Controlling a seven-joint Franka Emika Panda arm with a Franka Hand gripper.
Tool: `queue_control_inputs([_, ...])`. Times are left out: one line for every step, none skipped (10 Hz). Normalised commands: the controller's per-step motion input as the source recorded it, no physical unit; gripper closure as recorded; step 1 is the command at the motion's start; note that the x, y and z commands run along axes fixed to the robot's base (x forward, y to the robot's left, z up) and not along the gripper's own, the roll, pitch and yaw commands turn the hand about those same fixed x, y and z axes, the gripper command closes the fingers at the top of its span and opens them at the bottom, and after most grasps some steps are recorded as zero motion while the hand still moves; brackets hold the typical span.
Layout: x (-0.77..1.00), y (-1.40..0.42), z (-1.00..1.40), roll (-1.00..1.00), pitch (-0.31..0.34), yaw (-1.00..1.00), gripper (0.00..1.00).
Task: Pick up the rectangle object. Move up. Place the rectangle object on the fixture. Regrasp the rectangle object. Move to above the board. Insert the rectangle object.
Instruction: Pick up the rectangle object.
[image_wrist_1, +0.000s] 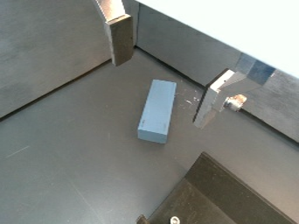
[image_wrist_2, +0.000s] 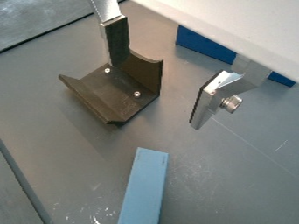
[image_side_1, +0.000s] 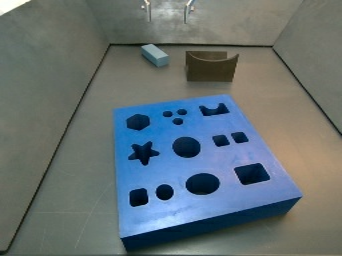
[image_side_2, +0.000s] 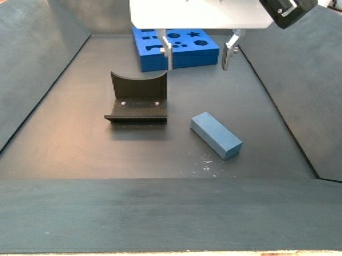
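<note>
The pincer (image_wrist_1: 163, 74) hangs spread wide above the block (image_wrist_1: 156, 110), which lies flat on the grey surface (image_wrist_1: 59, 166), untouched.

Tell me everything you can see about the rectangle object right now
The rectangle object is a small, elongated grey-blue block with plain smooth faces, plastic by its look. It lies flat on the dark floor, on a long face, beside the fixture but apart from it, far from the board. Nothing grips it: the gripper hangs open above it, fingers on either side and clear of it.
</note>
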Motion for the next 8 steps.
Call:
queue_control_inputs([0.0,0.0,0.0,0.01,0.0,0.0,0.0])
queue_control_inputs([0.0,0.0,0.0,0.03,0.0,0.0,0.0])
queue_control_inputs([0.0,0.0,0.0,0.04,0.0,0.0,0.0])
queue_control_inputs([0.0,0.0,0.0,0.04,0.0,0.0,0.0])
queue_control_inputs([0.0,0.0,0.0,0.06,0.0,0.0,0.0])
queue_control_inputs([0.0,0.0,0.0,0.01,-0.037,0.0,0.0])
queue_control_inputs([-0.42,0.0,0.0,-0.06,-0.326,0.12,0.0])
queue_control_inputs([-0.13,0.19,-0.25,-0.04,-0.269,0.82,0.0])
